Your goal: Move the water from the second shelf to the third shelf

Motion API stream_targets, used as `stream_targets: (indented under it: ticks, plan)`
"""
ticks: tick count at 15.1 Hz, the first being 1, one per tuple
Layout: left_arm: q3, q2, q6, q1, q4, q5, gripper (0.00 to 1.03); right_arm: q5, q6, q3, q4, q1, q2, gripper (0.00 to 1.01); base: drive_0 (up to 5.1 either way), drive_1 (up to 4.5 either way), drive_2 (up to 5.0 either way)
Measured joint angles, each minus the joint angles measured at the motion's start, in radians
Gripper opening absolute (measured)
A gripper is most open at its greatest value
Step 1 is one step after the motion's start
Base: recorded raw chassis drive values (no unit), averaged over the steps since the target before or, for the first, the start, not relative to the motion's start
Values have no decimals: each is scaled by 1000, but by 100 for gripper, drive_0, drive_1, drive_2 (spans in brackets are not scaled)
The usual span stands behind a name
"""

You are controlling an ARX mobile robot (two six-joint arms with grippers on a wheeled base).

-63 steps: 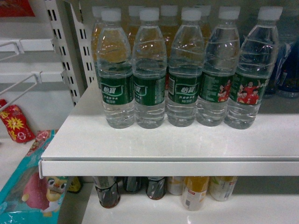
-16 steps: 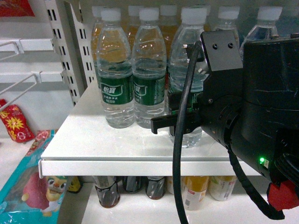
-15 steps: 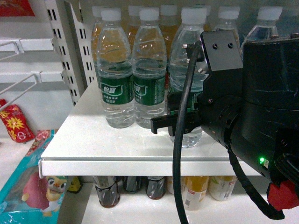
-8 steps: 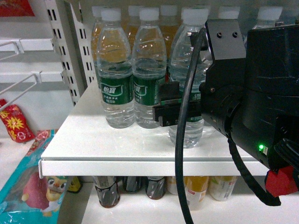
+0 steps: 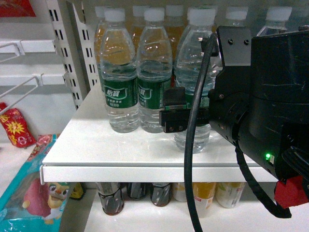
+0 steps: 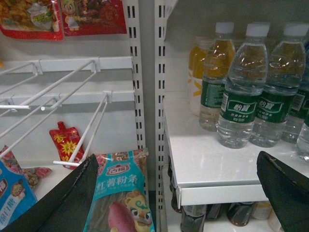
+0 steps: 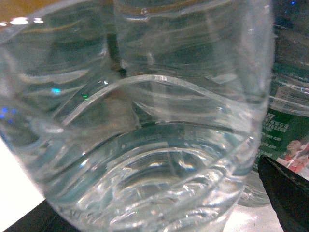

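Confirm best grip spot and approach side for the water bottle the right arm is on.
Grip the water bottle at its green label band, from the shelf's open front. The right gripper already sits there; neighbouring bottles crowd its left, more rows stand behind.

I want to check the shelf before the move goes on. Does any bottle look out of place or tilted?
One water bottle stands forward of the row, nearer the shelf edge, with the right claw around its label. It looks upright. The two water bottles left of it stand upright in line. No spill shows.
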Motion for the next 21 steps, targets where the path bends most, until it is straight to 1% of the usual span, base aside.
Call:
stream_targets:
  ticks: [1,6,10,11,13,17,21]
  plan:
    - [0,0,0,0,0,0,98,-7,8,-10,11,2,-1,98,0,0,0]
    - [0,0,0,0,0,0,98,-65,12,-46,72,7,-13,98,0,0,0]
    - [0,0,0,0,0,0,98,-90,12,-66,74,6,-32,98,0,0,0]
    - [0,0,0,0,0,0,98,-105,12,-84,76,6,-43,98,0,0,0]
    - [0,0,0,0,0,0,98,-118,10,-126,79,6,-75,98,0,0,0]
    - [0,0,0,0,0,0,98,-153,-15,-245,97,6,-218,98,0,0,0]
    - [0,0,0,0,0,0,98,-203,-23,-388,26,-1,-450,98,0,0,0]
